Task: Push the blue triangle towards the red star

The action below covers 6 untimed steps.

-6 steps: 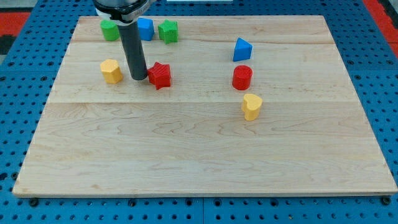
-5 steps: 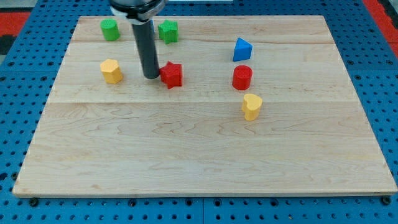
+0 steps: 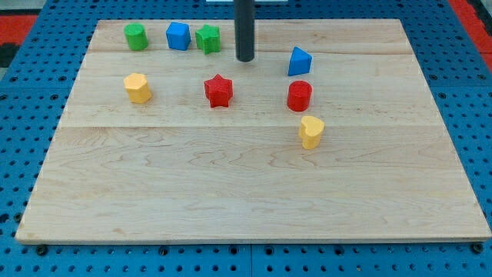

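**Tip stands between the green block and the blue triangle**

Blue pegboard frames a pale wooden board, which fills most of the view. From the view's top the dark rod comes down, and my tip rests on the board in the upper middle, touching no block. No pincer is fitted: the rod ends plain and holds nothing.

Blue triangle sits to the view's right of my tip, near it but apart. Red star lies below and a little to the view's left of my tip, well apart from the triangle. Red cylinder stands just below the triangle, and a yellow heart-shaped block lies just below that.

Along the view's top left run three blocks in a row: a green rounded block, a blue cube and a green angular block, the last two almost touching. Yellow block sits alone at the left, level with the star
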Motion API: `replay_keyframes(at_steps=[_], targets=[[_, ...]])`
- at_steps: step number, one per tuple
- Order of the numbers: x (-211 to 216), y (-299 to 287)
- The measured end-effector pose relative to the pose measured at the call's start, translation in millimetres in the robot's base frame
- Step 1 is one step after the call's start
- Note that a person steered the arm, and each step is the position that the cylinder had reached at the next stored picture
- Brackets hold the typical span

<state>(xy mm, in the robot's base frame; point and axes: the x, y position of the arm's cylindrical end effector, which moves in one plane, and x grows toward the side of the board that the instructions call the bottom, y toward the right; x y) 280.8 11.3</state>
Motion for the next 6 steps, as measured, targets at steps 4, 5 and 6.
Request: replay_keyframes(at_steps=[4, 5, 6], targets=[[-2.2, 65.3], [10.4, 66.4], [10.6, 25.3]])
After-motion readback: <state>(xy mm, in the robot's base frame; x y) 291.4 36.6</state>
